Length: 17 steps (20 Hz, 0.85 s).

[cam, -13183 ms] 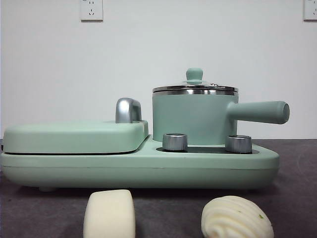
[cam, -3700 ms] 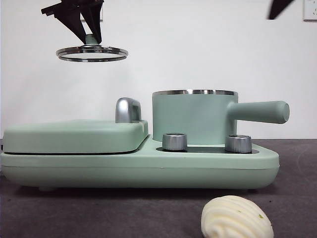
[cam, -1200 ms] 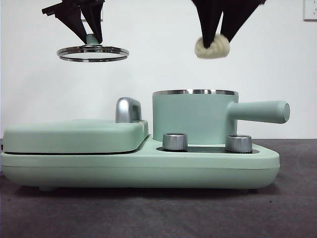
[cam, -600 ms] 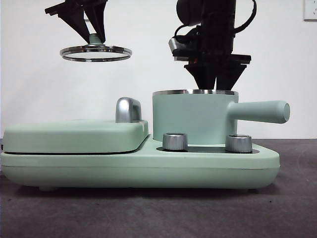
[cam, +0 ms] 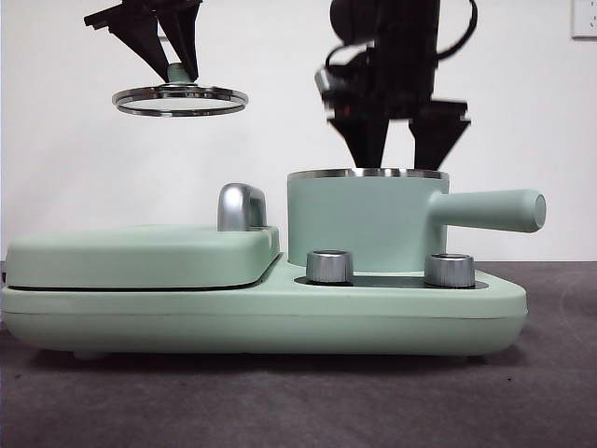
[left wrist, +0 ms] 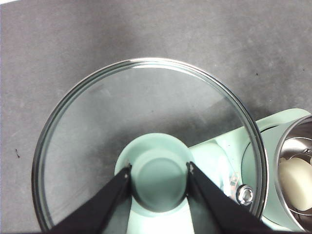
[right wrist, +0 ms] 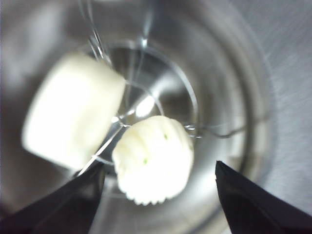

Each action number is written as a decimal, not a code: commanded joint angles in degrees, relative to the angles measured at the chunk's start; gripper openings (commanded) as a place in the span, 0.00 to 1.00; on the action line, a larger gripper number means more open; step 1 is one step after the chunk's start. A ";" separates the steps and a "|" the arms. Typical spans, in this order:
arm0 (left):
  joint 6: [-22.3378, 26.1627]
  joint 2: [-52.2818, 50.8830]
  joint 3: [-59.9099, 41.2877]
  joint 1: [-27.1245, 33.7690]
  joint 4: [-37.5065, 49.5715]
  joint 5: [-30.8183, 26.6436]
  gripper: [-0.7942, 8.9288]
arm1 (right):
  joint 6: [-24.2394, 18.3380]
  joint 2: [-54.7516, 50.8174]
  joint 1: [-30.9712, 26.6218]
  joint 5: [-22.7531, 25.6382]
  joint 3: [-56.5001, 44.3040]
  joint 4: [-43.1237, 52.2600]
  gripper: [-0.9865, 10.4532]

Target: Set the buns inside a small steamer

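- Front view: the small steamer [cam: 366, 219] stands lidless on the right half of the mint-green appliance base [cam: 261, 317], its long handle pointing right; two steel dials [cam: 329, 266] sit in front of it
- Front view: the right gripper [cam: 399, 149] hangs directly over the steamer's steel rim, jaws spread apart and holding nothing
- Front view: the left gripper [cam: 173, 73] is high above the flat griddle lid [cam: 140, 257], pinching the green knob of the glass lid [cam: 180, 98], which hangs level in the air
- Left wrist view: both jaws clamp the knob [left wrist: 159, 179]; the glass lid [left wrist: 146, 107] spreads below them, and the smooth bun [left wrist: 297, 183] shows inside the steamer [left wrist: 292, 146] at the picture's edge
- Right wrist view: the jaws stand wide; the smooth bun [right wrist: 73, 109] and the ridged bun [right wrist: 153, 158] with green flecks lie side by side, just apart, on the steamer's wire rack [right wrist: 219, 97]
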 commanded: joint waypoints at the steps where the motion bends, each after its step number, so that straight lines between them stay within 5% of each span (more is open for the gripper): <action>1: -0.22 0.22 2.12 -0.24 1.09 0.24 0.16 | -0.04 0.92 0.52 0.09 7.58 -4.04 0.40; 7: -0.24 0.24 2.12 -1.18 1.09 0.26 0.16 | 1.16 -12.33 0.68 -0.07 6.36 -6.32 0.40; 17: -0.87 0.24 2.08 -7.89 1.09 0.26 0.16 | 1.14 -51.25 0.70 -4.46 -22.12 -6.19 0.40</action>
